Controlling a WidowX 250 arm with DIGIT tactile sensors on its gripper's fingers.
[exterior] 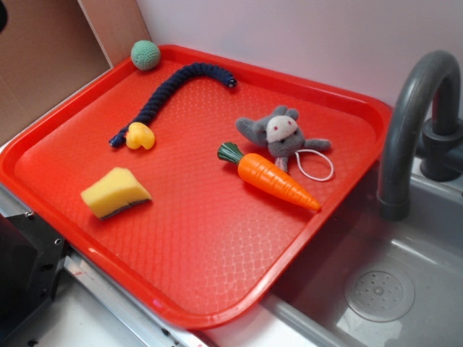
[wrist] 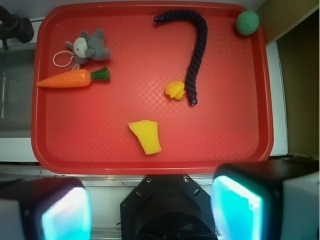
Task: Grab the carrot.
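Red and textured, the tray (wrist: 150, 160) is filling the wrist view, its raised rim running all round and its near edge lying just ahead of the gripper (wrist: 150, 207). The jaws are standing wide apart with nothing between them, both glowing teal fingers (wrist: 65, 215) hanging off the tray over the pale counter edge. Moving outward, the yellow sponge wedge (wrist: 145, 136) is sitting at about twelve o'clock from the jaws, closest of everything, with bare tray all around it. Beyond it, the small yellow duck (wrist: 174, 90) is touching the near end of the dark blue rope (wrist: 196, 50), which is curving away toward the far rim. Now the carrot (wrist: 72, 78): it is lying flat at roughly ten o'clock from the jaws, well apart from them, tip pointing to nine o'clock near the left rim, green top toward the tray's middle. Just behind it the grey plush mouse (wrist: 90, 46) is sitting close by, its white cord loop near the carrot's body. Farthest out, the green knitted ball (wrist: 247, 22) is resting at the one o'clock corner. In the exterior view, the grey faucet (exterior: 412, 123) and sink (exterior: 405, 275) are flanking the carrot's side of the tray.
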